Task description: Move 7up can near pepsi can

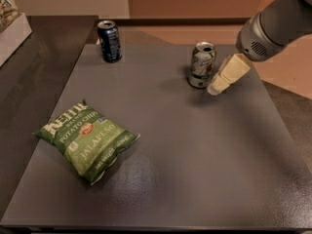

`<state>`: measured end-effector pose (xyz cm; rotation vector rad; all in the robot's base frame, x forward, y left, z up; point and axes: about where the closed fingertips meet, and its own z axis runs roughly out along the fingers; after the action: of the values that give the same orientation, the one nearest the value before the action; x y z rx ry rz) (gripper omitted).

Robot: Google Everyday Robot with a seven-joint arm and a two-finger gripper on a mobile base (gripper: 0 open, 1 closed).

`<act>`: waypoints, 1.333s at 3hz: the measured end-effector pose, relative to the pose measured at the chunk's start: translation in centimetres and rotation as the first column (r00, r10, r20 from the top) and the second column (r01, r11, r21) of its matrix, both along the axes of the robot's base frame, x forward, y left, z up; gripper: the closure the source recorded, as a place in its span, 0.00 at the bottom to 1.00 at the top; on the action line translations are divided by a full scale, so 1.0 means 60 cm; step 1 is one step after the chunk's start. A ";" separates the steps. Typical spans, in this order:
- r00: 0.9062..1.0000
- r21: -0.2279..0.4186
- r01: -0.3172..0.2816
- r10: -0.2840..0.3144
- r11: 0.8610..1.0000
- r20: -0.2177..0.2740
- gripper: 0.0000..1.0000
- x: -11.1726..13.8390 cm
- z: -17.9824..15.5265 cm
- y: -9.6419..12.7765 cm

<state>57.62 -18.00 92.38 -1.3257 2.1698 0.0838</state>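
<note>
Standing at 1 o'clock: the 7up can (202, 65) is upright on the dark grey table (195, 174), a little past the table's middle toward the far right, its silver top and green lettering turned to the camera.
Pepsi can: the pepsi can (109, 41) stands upright near the far left corner, at 11 o'clock from the table's middle and at 10 o'clock from the 7up can. The two cans are well apart, with table top between them.
Gripper: the cream-coloured gripper (217, 86) slants down from the upper right and ends just beside the base of the 7up can, at 4 o'clock from it. Whether it touches the can cannot be told, but it is fully open. Nothing is seen in its grasp.
Arm: the rounded grey arm (275, 26) enters from the 2 o'clock corner of the view, a patch of small vent holes facing the camera.
Bag: a green bag (87, 140) of jalapeño potato chips lies flat at 8 o'clock from the table's middle, label up, well apart from both cans.
Surroundings: a darker counter (44, 62) adjoins the table at 9 o'clock, with a white box (12, 35) at 10 o'clock. A tan floor (287, 74) shows beyond the right edge at 3 o'clock.
</note>
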 end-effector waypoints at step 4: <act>0.999 0.141 0.043 -0.043 0.989 -0.002 0.16 0.122 -0.047 0.035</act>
<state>64.95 -15.88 89.56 -1.1991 2.1478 0.2151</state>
